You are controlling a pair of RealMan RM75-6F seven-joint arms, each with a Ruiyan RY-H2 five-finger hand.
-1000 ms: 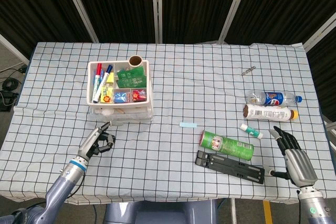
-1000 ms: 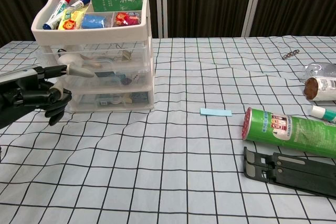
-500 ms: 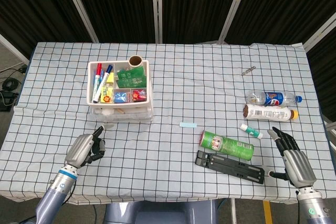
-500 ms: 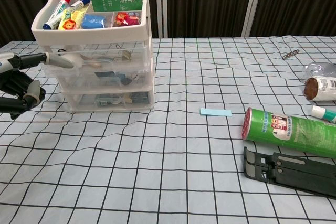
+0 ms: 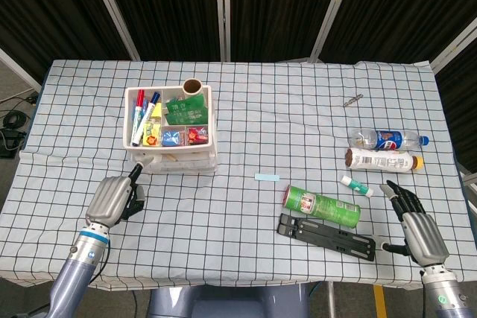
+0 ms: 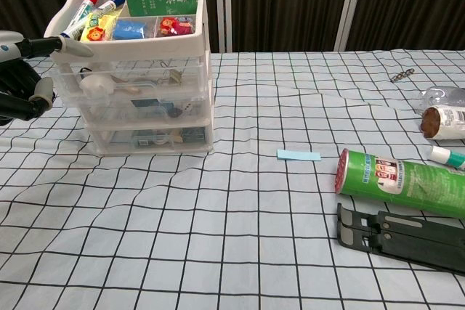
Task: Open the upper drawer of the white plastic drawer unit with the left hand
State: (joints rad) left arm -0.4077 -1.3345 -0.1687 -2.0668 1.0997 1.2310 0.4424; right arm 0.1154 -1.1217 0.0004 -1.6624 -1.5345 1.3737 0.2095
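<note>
The white plastic drawer unit [image 5: 211, 118] stands at the left of the table, its top tray full of markers and packets. In the chest view the unit [image 6: 145, 54] shows clear drawers; the upper drawer [image 6: 145, 82] sticks out a little from its frame. My left hand [image 5: 113, 197] is just in front of the unit's left corner, most fingers curled, holding nothing. In the chest view the left hand [image 6: 20, 85] stretches one finger [image 6: 69, 46] to the top tray's front-left rim, above the upper drawer. My right hand [image 5: 417, 225] rests at the table's right front with fingers spread and empty.
A green can [image 5: 322, 206] lies beside a black stand [image 5: 326, 236] at the front right. Two bottles [image 5: 387, 139] lie near the right edge, with a small glue stick [image 5: 358, 185] below them. A light blue slip [image 5: 266, 177] lies mid-table.
My left hand has drawn back to the left and risen; its stretched finger went from the upper drawer's front up to the top tray's rim. The drawer looks unmoved. The right hand is still.
</note>
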